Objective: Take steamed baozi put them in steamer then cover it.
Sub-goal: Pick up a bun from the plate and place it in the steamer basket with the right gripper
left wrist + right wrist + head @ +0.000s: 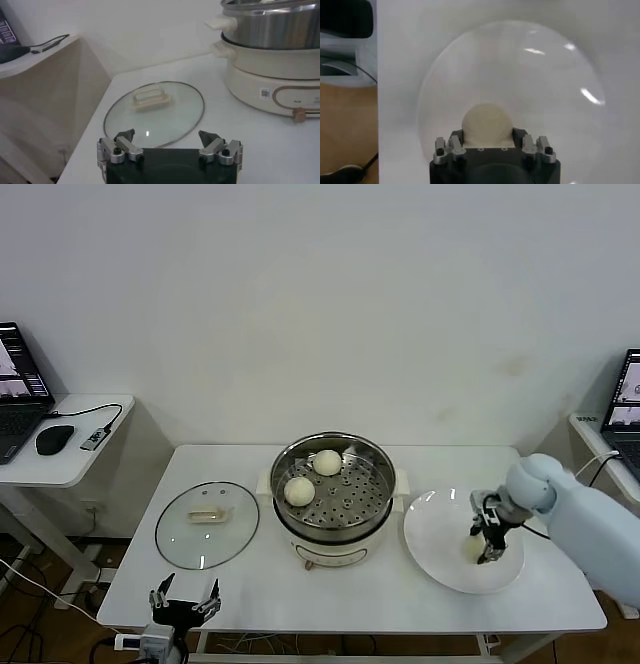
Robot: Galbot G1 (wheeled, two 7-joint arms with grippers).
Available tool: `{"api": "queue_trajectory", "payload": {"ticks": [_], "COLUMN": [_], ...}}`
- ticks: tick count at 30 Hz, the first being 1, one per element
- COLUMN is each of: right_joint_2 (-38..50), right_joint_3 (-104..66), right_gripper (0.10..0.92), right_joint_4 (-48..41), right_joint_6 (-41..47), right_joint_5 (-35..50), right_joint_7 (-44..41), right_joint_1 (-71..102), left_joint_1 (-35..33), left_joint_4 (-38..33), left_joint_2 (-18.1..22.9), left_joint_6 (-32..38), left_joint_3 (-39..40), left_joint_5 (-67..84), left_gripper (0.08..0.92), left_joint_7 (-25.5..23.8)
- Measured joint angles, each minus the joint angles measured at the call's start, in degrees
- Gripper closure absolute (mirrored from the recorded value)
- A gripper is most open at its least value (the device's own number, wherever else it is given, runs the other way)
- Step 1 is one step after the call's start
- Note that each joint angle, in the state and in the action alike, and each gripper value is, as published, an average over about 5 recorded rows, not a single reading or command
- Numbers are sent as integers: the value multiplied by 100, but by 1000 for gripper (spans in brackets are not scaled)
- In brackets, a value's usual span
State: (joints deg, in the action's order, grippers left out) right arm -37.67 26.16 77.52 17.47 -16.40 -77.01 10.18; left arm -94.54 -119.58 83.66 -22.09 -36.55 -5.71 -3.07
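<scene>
Two steamed baozi (327, 462) (299, 490) lie on the perforated tray of the steel steamer (345, 504) at the table's middle. Another baozi (486, 121) sits on the white plate (440, 534) to the steamer's right, with my right gripper (487, 549) shut on it, fingers pressed against both its sides. In the right wrist view that gripper (487, 135) hides the bun's near half. The glass cover (190, 534) lies flat left of the steamer, handle up. My left gripper (184, 602) hangs open at the table's front edge, just short of the cover (172, 117).
A side table at the far left carries a laptop (18, 389) and a mouse (54, 439). Another laptop (626, 399) stands at the far right. The steamer's cream base (265, 70) with its side handles rises beside the cover.
</scene>
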Motion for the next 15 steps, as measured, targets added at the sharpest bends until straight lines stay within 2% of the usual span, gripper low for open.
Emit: {"api": "queue_trajectory", "payload": {"ticks": [10,15], "right_joint_2": [-663,-1108], "right_joint_3": [1249,1702], "right_gripper": [429,431], "right_joint_4": [-374,-684], "right_joint_6": [-72,-518], "right_joint_5": [1000,1515], "right_joint_7": [-241,-396], "right_joint_1": [-1985,-2652], "left_joint_1": [48,57], "left_joint_4": [-12,-41], "left_joint_2": [-7,10], "left_joint_6": [6,10], "left_joint_3": [-69,-109], "left_joint_5": [98,149], "left_gripper": [177,177], "left_joint_7": [13,33]}}
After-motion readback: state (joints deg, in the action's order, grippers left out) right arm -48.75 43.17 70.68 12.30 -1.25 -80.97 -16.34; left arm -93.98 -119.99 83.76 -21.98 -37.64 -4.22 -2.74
